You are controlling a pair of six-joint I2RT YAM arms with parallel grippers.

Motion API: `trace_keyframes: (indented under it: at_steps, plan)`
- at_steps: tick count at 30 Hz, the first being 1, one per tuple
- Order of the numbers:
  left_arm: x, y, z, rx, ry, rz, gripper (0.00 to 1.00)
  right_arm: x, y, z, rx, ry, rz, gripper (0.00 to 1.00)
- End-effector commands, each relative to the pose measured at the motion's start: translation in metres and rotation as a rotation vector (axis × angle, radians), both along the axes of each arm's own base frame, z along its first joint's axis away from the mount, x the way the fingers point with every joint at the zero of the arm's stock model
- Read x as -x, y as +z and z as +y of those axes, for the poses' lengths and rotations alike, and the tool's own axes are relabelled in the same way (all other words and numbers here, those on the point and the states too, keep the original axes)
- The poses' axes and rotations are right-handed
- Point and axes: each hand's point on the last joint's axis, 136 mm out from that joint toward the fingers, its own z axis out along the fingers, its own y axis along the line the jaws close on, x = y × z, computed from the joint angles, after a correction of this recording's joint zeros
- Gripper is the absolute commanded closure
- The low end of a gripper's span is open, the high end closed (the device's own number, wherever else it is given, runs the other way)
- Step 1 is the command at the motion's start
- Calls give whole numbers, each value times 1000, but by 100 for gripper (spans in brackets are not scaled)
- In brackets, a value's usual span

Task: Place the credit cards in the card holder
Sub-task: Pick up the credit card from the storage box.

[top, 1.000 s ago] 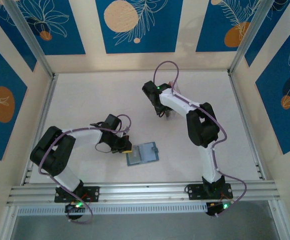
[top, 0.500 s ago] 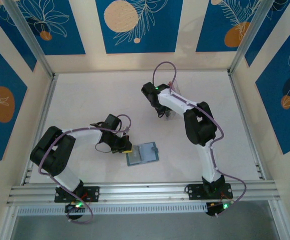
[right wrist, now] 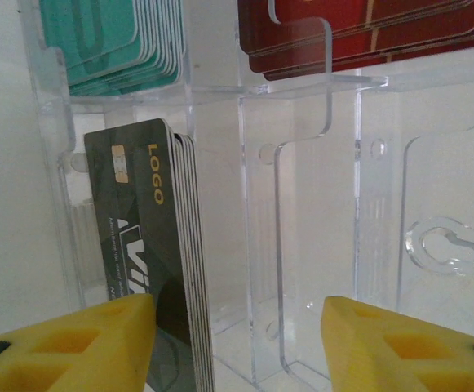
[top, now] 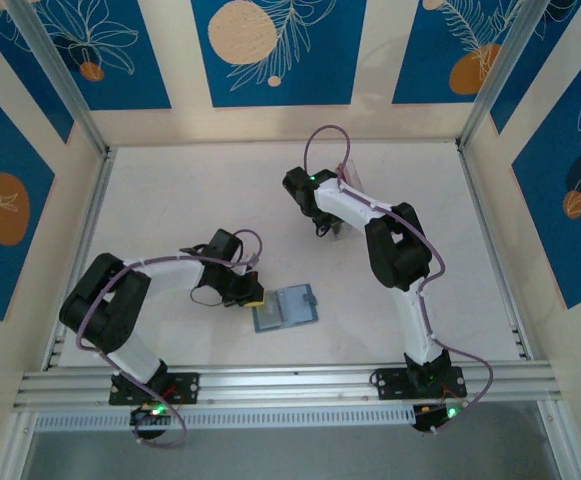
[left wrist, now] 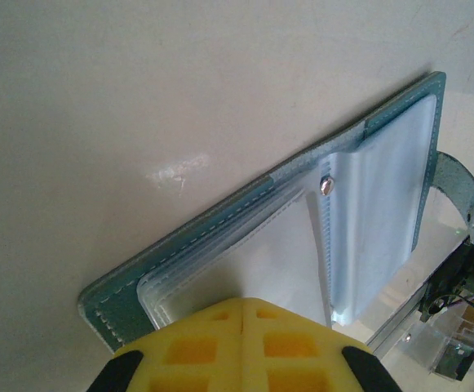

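A white table (top: 170, 200) stood between blue floral wall panels (top: 130, 50).
The blue-grey card holder (top: 285, 307) lay open on the table's near half, with the left end effector (left wrist: 243, 339) closed at its edge. A clear acrylic tray (right wrist: 302, 82) held dark credit cards (right wrist: 139, 237), teal cards (right wrist: 114, 37) and red cards (right wrist: 359, 28). The right end effector (right wrist: 237, 327) gaped open at the dark stack.

card holder (left wrist: 253, 245): stitched matt leather-like cover, frosted plastic sleeves | stud (left wrist: 326, 185): shiny metal | tray (right wrist: 326, 98): clear glossy plastic | table (left wrist: 122, 90): smooth, matt
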Motion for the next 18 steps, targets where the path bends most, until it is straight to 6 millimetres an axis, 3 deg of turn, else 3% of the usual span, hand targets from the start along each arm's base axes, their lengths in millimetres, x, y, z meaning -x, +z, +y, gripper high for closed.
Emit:
trace_keyframes:
  at_steps: [1,18]
  plan:
    - [20,-19,17,-96,-3,60,100,-6,12,-8,31,-10,-27,46]
    - [20,-21,17,-96,0,64,100,-10,30,-10,23,9,-60,55]
